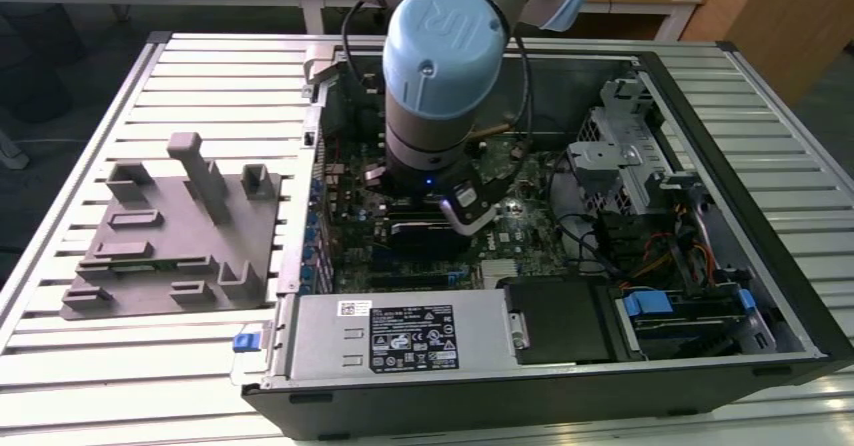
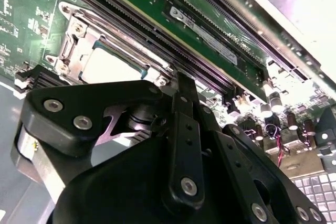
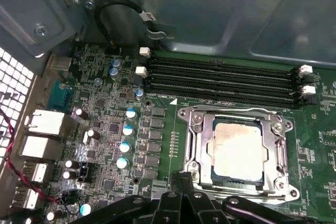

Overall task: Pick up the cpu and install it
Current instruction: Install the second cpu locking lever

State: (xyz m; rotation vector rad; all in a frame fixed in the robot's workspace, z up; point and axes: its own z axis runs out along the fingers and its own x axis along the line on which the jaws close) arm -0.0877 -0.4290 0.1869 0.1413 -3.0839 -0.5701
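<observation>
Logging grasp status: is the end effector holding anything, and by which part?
Cannot be told. The cpu lies in its socket, and the end effector's tips are hidden.

The cpu [image 3: 236,152] top is shiny metal; its socket frame [image 3: 197,145] bright steel; the tool [image 2: 178,145] matt black.

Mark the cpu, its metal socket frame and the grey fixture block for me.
cpu [image 3: 237,150]: first wrist view, middle of its shiny top.
socket frame [image 3: 197,145]: first wrist view, on a side bar of the frame.
fixture block [image 1: 167,246]: exterior view, on its flat base.
</observation>
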